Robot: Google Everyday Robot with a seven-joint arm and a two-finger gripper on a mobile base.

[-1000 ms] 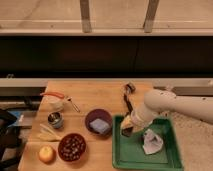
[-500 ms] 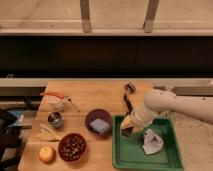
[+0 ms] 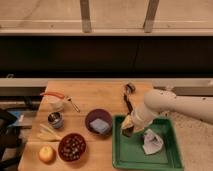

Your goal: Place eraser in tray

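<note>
The green tray (image 3: 170, 159) lies at the table's front right. My gripper (image 3: 127, 128) hangs low over the tray's left part, just inside its left rim, with the pale arm coming in from the right. A small dark shape (image 3: 127, 132) shows at the gripper's tip; I cannot tell whether it is the eraser. No other flat black block shows on the table. A crumpled white thing (image 3: 151, 142) lies in the tray to the right of the gripper.
A thin dark stick (image 3: 127, 103) lies behind the tray. A purple bowl with a blue-grey block (image 3: 99, 123) stands left of the tray. Further left are a bowl of dark berries (image 3: 72, 146), a yellow fruit (image 3: 46, 153), a metal cup (image 3: 55, 119) and a white bowl (image 3: 54, 102).
</note>
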